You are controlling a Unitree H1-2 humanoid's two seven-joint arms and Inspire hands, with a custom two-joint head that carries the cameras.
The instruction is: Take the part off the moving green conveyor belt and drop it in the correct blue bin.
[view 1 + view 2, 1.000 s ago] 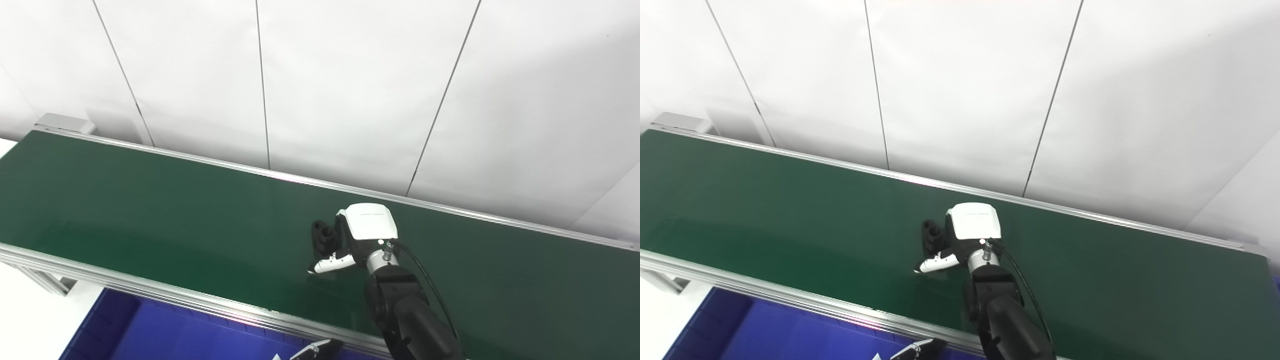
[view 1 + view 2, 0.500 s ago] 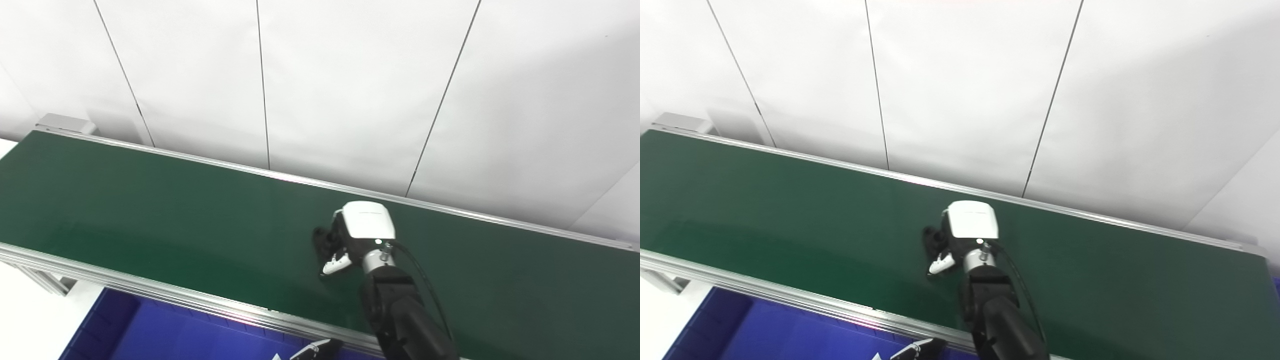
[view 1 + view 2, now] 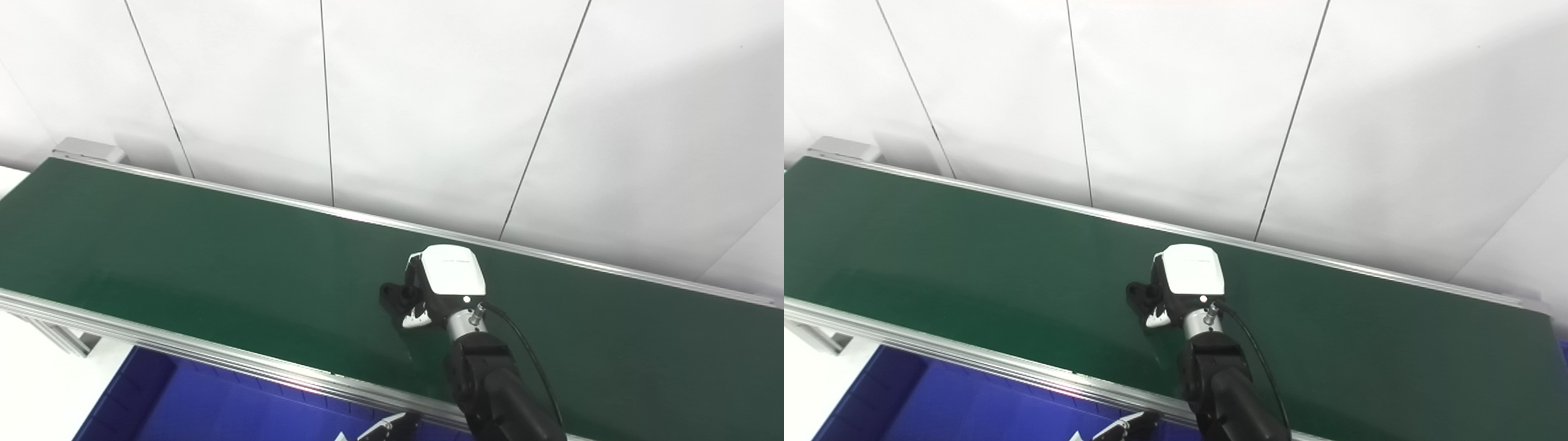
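Note:
A small black part (image 3: 392, 295) lies on the green conveyor belt (image 3: 184, 257), near the belt's middle. My right hand (image 3: 444, 285), white-backed on a black forearm, reaches over the belt from the bottom right. Its fingers and thumb are curled around the part, hiding the part's right side. Whether the part is off the belt surface cannot be seen. Only a white and black tip of my left hand (image 3: 384, 429) shows at the bottom edge, below the belt's near rail; its fingers are out of frame.
A blue bin (image 3: 202, 410) sits below the belt's near aluminium rail (image 3: 184, 352) at the bottom left. White wall panels stand behind the far rail. The belt's left end (image 3: 73, 150) has a grey housing.
The right hand's thumb, stretched out a second ago, has curled in and the fingers have closed on the black part. The camera has shifted slightly.

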